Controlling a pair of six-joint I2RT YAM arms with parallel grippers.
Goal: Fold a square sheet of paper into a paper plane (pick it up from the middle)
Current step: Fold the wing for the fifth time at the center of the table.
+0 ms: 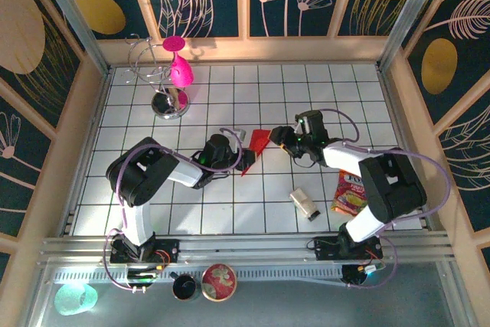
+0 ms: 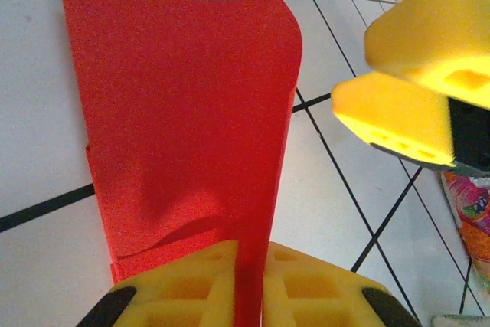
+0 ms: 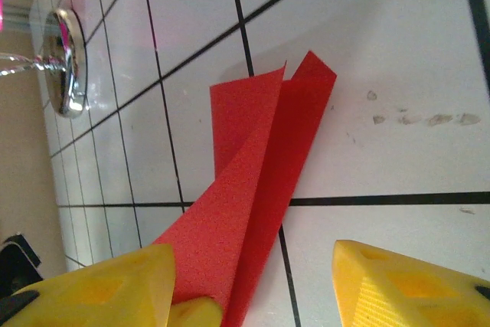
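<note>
- A pink goblet by a shiny wire stand, upper left.
- A colourful snack packet, lower right.
- A small grey box near it.

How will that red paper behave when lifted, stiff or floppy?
Probably floppy: the red paper bows and its far edge curls while the left end effector pinches it. Likely very light, being thin. It seems to hold creases: folded layers lie overlapped in the right wrist view.

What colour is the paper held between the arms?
The paper is plain bright red, unprinted; the left wrist view shows it best.
</note>
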